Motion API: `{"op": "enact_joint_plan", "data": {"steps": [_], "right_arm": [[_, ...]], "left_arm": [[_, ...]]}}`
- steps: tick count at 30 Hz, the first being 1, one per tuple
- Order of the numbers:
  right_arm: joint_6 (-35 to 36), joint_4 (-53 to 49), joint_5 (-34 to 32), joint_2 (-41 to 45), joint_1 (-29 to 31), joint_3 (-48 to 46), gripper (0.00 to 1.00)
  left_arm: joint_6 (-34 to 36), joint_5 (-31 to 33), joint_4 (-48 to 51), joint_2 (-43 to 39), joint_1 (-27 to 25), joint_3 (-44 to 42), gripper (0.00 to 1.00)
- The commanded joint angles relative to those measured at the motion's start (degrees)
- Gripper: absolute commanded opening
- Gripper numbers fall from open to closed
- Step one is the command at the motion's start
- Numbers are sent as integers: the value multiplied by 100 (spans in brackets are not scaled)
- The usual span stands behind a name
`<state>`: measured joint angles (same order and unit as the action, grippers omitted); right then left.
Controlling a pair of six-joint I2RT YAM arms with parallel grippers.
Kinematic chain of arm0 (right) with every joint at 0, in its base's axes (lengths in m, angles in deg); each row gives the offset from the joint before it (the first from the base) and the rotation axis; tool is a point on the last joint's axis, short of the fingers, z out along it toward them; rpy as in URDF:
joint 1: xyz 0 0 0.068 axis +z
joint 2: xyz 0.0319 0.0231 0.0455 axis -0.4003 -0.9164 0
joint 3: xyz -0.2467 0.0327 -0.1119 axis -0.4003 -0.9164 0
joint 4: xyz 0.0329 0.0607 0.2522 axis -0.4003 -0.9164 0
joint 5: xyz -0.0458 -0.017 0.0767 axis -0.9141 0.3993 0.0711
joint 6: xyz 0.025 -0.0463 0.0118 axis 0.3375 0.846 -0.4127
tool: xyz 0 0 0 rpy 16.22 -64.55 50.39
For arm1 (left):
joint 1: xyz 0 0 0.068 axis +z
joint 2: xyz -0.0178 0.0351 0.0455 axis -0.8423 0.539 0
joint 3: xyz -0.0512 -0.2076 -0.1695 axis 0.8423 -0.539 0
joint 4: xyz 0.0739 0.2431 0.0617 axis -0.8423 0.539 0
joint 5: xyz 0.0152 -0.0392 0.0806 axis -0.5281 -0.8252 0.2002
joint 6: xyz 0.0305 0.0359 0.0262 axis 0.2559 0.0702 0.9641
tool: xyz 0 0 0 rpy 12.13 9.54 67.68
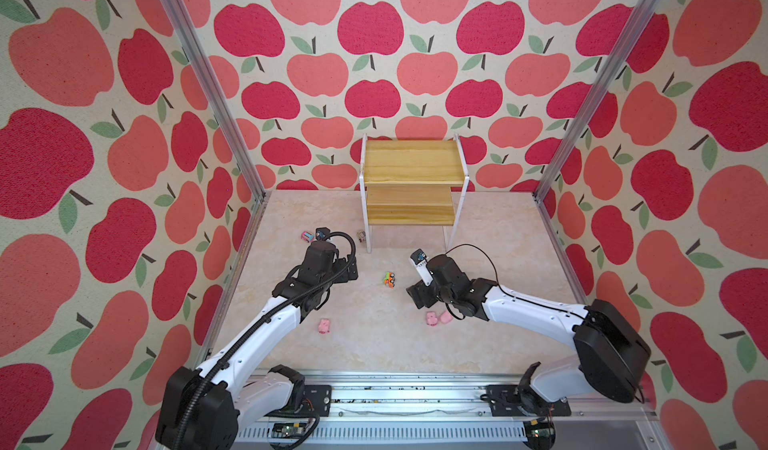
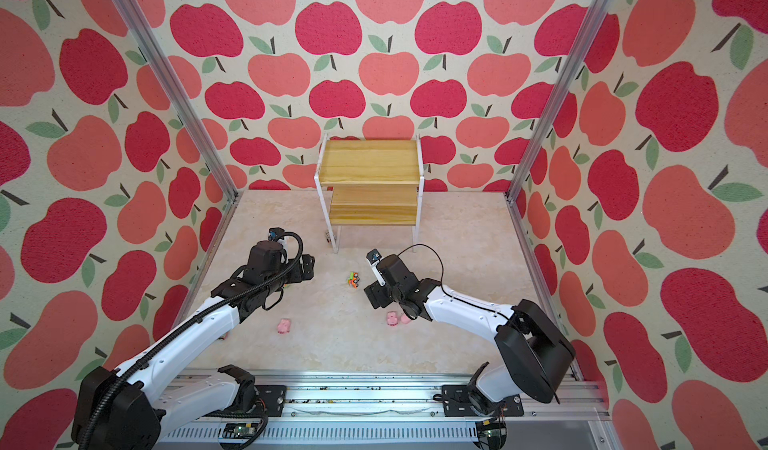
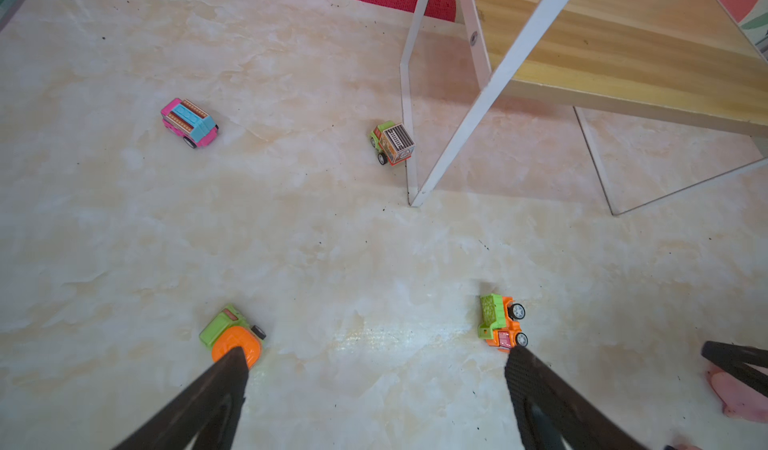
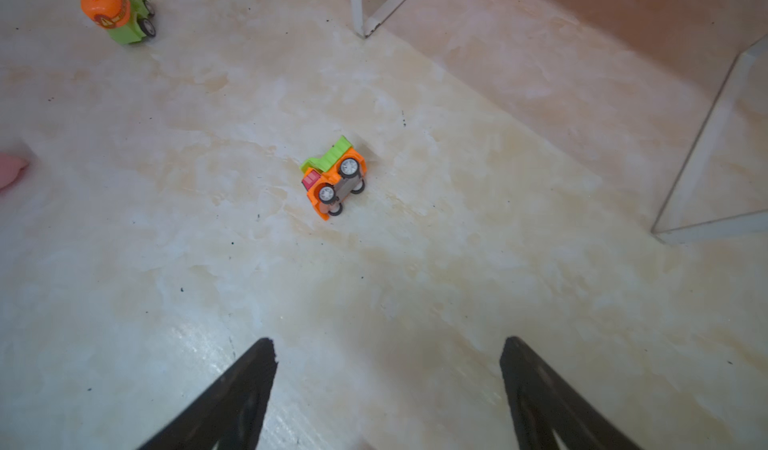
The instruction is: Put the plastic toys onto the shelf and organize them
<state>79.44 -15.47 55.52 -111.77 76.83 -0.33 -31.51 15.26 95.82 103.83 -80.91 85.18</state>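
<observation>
The left gripper (image 3: pixel 376 352) hangs well above the marbled table (image 1: pixel 374 344), its two black fingers spread wide with nothing between them. One fingertip overlaps the orange drum of a green mixer truck (image 3: pixel 232 331); it does not touch the toy. Beyond the other fingertip lies an orange dump truck (image 3: pixel 500 321), tipped on its side. The right gripper (image 4: pixel 388 342) is likewise spread and empty, and it faces that dump truck. The toy sits ahead of it, left of the gap's centre, wheels toward the camera, its long axis slanting across the line along which the fingers would close. In both top views the dump truck lies between the two arms, a little nearer the right one, which looks better placed to take it. Farther out, a green box truck (image 3: pixel 392 142) stands just beside a white leg of the shelf (image 1: pixel 411 165), and a pink and blue van (image 3: pixel 189 121) sits well apart. Only the top views take in both wooden shelf boards, bare, and show a lone pink pig (image 1: pixel 324 325) and a pair of pink pigs (image 1: pixel 432 318) whole. The mixer truck cannot be made out there, where the left arm lies over that spot.
</observation>
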Motion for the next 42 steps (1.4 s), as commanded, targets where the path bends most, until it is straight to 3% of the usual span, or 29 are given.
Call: {"op": "enact_joint_plan", "data": {"steps": [1, 7, 12, 19, 26, 32, 42], "right_arm": [[239, -244, -352, -547, 329, 672, 88], [439, -1316, -1310, -1666, 699, 1982, 88], [77, -1820, -1846, -2102, 908, 2431, 88], [-982, -2213, -1833, -1119, 950, 1548, 86], [-2048, -3067, -2137, -64, 1480, 737, 79], [-2484, -3802, -2333, -300, 1975, 914, 69], [-2703, -4266, -2300, -1257, 1998, 1143, 52]], "left_arm": [[1, -337, 1427, 289, 39, 559, 99], [8, -799, 1913, 648, 185, 741, 99], [14, -1160, 1807, 540, 607, 632, 99], [-87, -1645, 1465, 445, 768, 479, 99], [-85, -1766, 1430, 482, 397, 514, 99], [-165, -1725, 1395, 340, 187, 480, 99], [-160, -1513, 1509, -75, 59, 597, 99]]}}
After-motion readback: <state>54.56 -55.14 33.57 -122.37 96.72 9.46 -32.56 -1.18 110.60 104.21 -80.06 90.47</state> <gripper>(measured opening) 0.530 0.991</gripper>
